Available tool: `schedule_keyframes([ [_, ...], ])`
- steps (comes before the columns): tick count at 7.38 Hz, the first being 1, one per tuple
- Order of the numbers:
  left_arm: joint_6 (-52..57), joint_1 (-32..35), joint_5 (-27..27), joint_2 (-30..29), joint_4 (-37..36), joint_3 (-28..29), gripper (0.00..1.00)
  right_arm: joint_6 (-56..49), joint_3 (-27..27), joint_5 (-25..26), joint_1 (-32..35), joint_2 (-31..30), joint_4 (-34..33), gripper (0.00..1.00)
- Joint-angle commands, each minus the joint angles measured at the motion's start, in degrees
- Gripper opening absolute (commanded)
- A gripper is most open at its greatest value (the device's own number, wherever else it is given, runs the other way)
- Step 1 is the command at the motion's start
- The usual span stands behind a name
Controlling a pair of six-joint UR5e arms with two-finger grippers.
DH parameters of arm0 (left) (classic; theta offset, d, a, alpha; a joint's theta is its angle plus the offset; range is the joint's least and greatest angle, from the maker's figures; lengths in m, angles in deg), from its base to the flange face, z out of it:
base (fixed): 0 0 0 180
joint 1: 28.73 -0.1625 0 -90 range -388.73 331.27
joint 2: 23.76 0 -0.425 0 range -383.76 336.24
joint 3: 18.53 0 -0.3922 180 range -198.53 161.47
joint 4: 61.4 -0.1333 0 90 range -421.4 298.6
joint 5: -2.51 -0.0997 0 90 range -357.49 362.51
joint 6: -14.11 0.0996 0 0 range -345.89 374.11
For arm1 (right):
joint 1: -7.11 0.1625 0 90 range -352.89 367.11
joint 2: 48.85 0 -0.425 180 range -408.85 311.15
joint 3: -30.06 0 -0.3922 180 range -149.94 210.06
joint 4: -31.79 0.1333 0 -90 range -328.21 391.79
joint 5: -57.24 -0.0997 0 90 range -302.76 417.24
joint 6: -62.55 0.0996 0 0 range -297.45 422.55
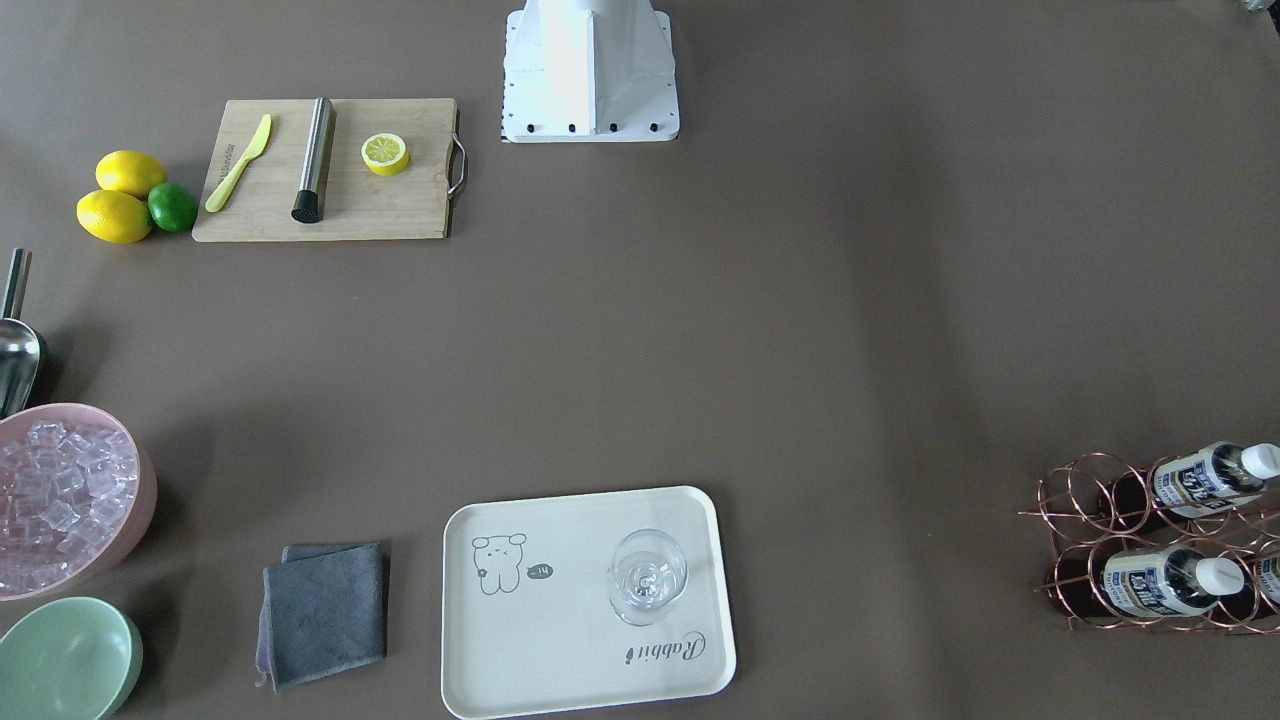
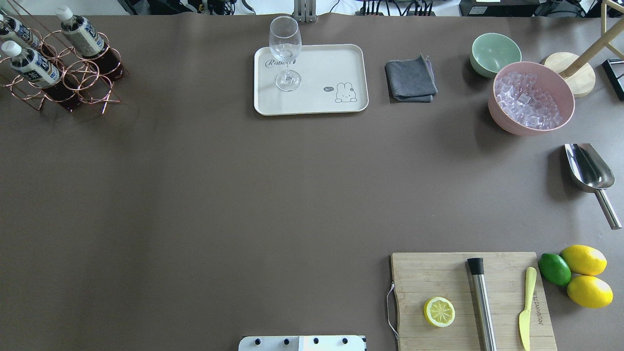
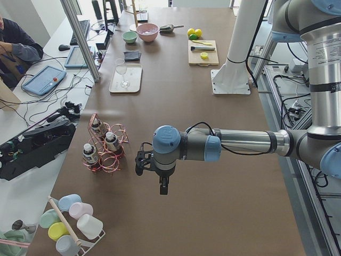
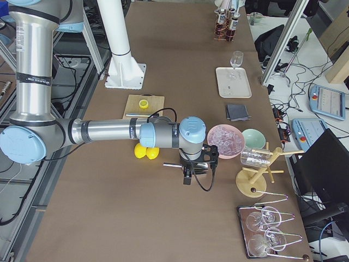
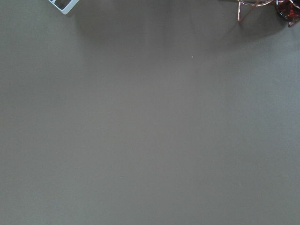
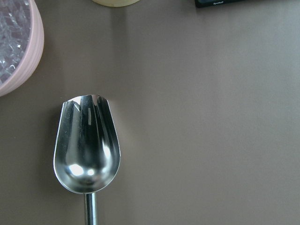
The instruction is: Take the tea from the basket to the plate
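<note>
Three tea bottles (image 2: 30,66) lie in the copper wire basket (image 2: 83,80) at the table's far left corner; two show whole in the front view (image 1: 1195,478). The cream plate (image 2: 317,68) stands at the far middle and bears a wine glass (image 2: 285,53). My left gripper (image 3: 162,189) shows only in the exterior left view, hanging over bare table on the robot's side of the basket (image 3: 109,154). My right gripper (image 4: 186,177) shows only in the exterior right view, over the metal scoop (image 6: 86,150). I cannot tell whether either is open or shut.
A pink bowl of ice (image 2: 531,97), a mint bowl (image 2: 495,53) and a grey cloth (image 2: 410,78) sit right of the plate. A cutting board (image 2: 468,297) with half a lemon, a muddler and a knife is near right, beside two lemons and a lime (image 2: 555,269).
</note>
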Motion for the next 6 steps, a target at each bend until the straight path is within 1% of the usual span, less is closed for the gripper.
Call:
schedule_keyframes([
  [1, 0.1, 0.1, 0.1, -0.5, 0.1, -0.1, 0.99, 0.0, 0.0, 0.0, 0.0, 0.0, 0.0, 1.0],
  [4, 0.0, 0.1, 0.0, -2.8, -0.2, 0.1, 0.99, 0.0, 0.3, 0.0, 0.0, 0.2, 0.0, 1.0],
  [6, 0.0, 0.1, 0.1, -3.2, 0.1, 0.0, 0.99, -0.3, 0.3, 0.0, 0.0, 0.3, 0.0, 1.0],
])
